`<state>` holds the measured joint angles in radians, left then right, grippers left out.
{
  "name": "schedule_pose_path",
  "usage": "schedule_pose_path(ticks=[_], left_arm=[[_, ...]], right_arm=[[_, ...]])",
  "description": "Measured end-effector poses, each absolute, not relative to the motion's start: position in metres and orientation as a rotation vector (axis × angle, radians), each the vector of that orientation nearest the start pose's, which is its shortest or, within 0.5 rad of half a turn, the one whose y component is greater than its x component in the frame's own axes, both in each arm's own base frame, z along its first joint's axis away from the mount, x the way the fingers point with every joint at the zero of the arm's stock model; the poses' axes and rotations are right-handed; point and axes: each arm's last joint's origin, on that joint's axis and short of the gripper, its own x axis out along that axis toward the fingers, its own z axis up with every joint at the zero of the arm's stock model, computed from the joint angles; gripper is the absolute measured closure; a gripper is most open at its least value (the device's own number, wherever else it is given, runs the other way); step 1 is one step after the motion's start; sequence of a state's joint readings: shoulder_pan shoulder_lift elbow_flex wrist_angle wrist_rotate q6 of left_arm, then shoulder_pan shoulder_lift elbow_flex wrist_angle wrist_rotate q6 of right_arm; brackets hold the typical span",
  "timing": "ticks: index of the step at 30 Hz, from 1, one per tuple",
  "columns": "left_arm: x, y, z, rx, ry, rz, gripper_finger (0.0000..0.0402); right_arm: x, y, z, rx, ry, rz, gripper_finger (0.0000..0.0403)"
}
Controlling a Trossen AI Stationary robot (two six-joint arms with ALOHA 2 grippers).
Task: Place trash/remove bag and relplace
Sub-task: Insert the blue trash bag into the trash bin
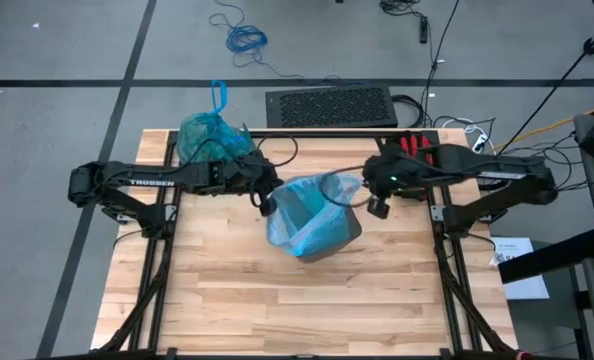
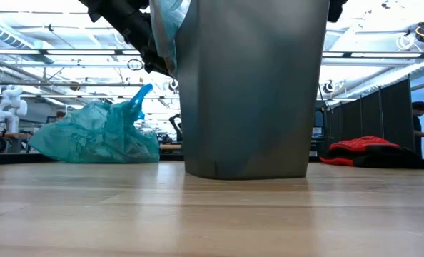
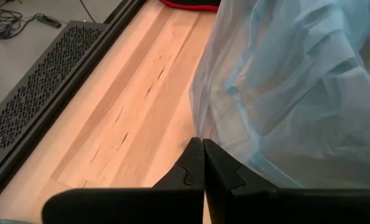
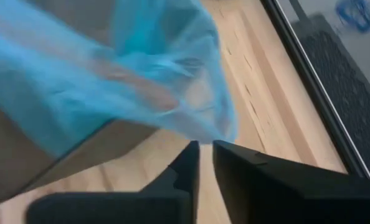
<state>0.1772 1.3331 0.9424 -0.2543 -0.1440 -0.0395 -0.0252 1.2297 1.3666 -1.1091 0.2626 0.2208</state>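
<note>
A grey bin point(image 1: 337, 242) stands mid-table, lined with a pale sky-blue plastic bag point(image 1: 312, 215) that drapes over its rim. The teal-green bag point(image 1: 209, 135), bunched and knotted, lies on the table's far left corner; in the low view this bag point(image 2: 98, 135) rests on its wide underside. My left gripper point(image 1: 267, 205) is shut at the bin's left rim, beside the pale bag point(image 3: 284, 93). My right gripper point(image 1: 377, 207) hangs just right of the bin, its fingers point(image 4: 205, 144) a narrow gap apart with nothing between them. No trash shows. My left gripper point(image 3: 202, 142) comes slanting down from the table's left, and the draped hem of the pale bag point(image 3: 253, 158) lies against the side of one shut finger. Whether any film is caught between the fingers, I cannot tell.
A red-and-black glove point(image 1: 414, 145) lies at the table's far right. A black perforated panel point(image 1: 332, 105) sits just beyond the far edge. Bare wood point(image 1: 307, 310) stretches from the bin to the near edge.
</note>
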Motion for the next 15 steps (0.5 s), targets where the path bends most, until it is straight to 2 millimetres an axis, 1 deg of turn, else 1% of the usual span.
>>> schedule_pose_path(ticks=[3,6,8,11,13,15], left_arm=[[0.279,0.054,0.264,-0.049,0.641,0.324,0.0401],[0.279,0.054,0.264,-0.049,0.64,0.324,0.0401],[0.279,0.054,0.265,-0.049,0.639,0.324,0.0402],[0.279,0.054,0.265,-0.048,0.635,0.323,0.0402],[0.279,0.054,0.265,-0.048,0.635,0.323,0.0401],[0.279,0.054,0.265,-0.048,0.635,0.323,0.0402]], right_arm=[[0.211,-0.004,0.375,0.078,0.878,-0.324,0.0331],[0.212,0.005,0.383,0.082,0.785,-0.24,0.0288],[0.219,0.012,0.388,0.07,0.727,-0.113,0.0265],[0.235,0.014,0.39,0.057,0.653,0.041,0.025],[0.245,0.011,0.387,0.028,0.639,0.07,0.0248],[0.253,0.005,0.381,-0.003,0.661,0.062,0.0248]])
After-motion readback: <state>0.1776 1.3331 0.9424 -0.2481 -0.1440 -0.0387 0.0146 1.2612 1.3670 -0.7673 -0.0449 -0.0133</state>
